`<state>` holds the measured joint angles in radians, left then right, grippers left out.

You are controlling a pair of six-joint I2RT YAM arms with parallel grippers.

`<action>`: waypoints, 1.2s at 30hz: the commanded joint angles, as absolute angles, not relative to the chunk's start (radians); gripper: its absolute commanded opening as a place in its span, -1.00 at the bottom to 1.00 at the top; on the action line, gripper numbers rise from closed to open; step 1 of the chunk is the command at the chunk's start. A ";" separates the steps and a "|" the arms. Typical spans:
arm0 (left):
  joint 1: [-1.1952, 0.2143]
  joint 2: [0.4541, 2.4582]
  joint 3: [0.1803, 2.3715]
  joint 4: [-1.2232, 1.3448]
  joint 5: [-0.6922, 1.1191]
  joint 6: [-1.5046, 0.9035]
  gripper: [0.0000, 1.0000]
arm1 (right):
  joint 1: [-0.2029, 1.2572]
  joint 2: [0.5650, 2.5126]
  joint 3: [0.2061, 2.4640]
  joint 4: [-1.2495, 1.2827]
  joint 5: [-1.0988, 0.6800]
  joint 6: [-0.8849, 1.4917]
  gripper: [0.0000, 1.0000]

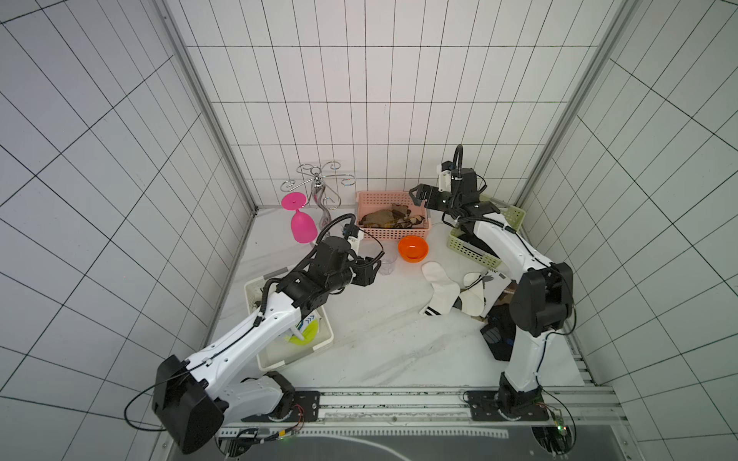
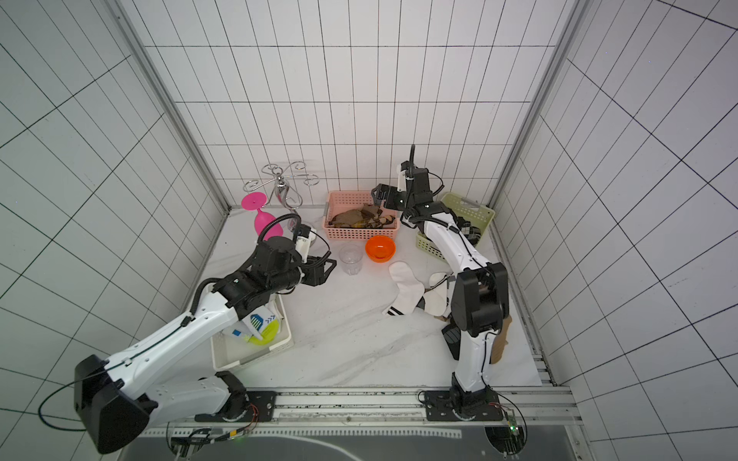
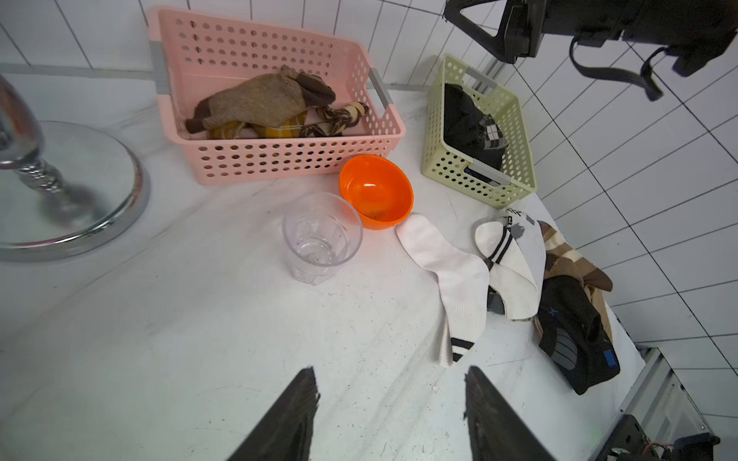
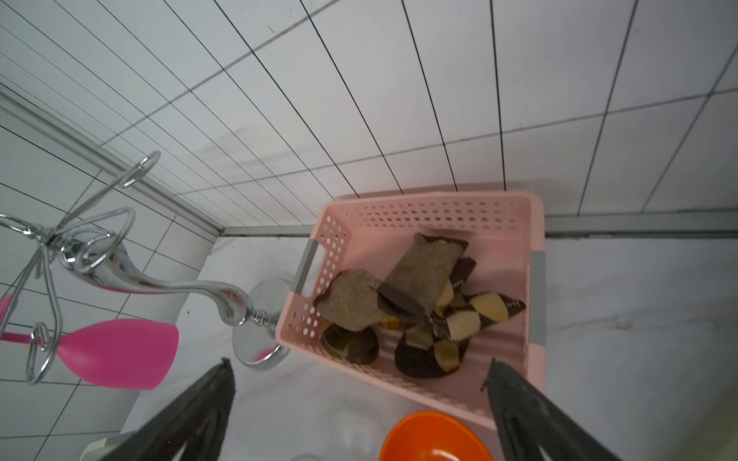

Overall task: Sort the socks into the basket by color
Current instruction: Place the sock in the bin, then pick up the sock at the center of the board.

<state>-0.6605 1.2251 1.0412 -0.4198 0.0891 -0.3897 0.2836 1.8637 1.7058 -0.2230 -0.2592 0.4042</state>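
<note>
Brown socks (image 4: pixel 419 279) lie in the pink basket (image 1: pixel 393 194) at the back. My right gripper (image 1: pixel 417 195) hovers above that basket, open and empty; in its wrist view the right gripper (image 4: pixel 359 367) stands wide over the basket's near wall. Black socks (image 3: pixel 467 119) fill the green basket (image 1: pixel 515 215). A white sock with neon yellow (image 1: pixel 305 333) lies in the white basket (image 2: pixel 255 359) under my left arm. Loose white socks (image 1: pixel 437 287), a brown sock (image 3: pixel 571 259) and a black sock (image 3: pixel 575 331) lie at the right. My left gripper (image 1: pixel 369 271) hangs open and empty over the table.
An orange bowl (image 1: pixel 413 248) and a clear cup (image 3: pixel 321 235) stand in front of the pink basket. A pink goblet (image 1: pixel 303 225) hangs upside down from a chrome rack (image 1: pixel 319 187) at the back left. Tiled walls close three sides.
</note>
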 commanded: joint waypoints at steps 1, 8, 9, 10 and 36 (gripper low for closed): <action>-0.708 1.281 1.082 -0.358 0.102 -0.344 0.21 | 0.285 1.710 1.530 -0.288 -0.204 0.422 0.99; -0.805 1.443 1.155 -0.300 0.121 -0.281 0.22 | 0.279 1.457 1.333 -0.397 -0.072 0.396 0.99; -0.816 1.467 1.165 -0.286 0.126 -0.276 0.22 | 0.277 1.424 1.310 -0.407 -0.065 0.396 0.99; -0.827 1.492 1.176 -0.274 0.135 -0.271 0.22 | 0.273 1.391 1.289 -0.415 -0.058 0.401 0.99; -0.975 2.025 1.405 -0.220 0.114 -0.174 0.26 | 0.126 1.186 1.136 -0.438 -0.164 0.424 0.99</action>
<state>-0.9638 1.9968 1.3750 -0.2424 0.1505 -0.2016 0.1371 1.2091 1.1900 -0.4259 -0.1486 0.4221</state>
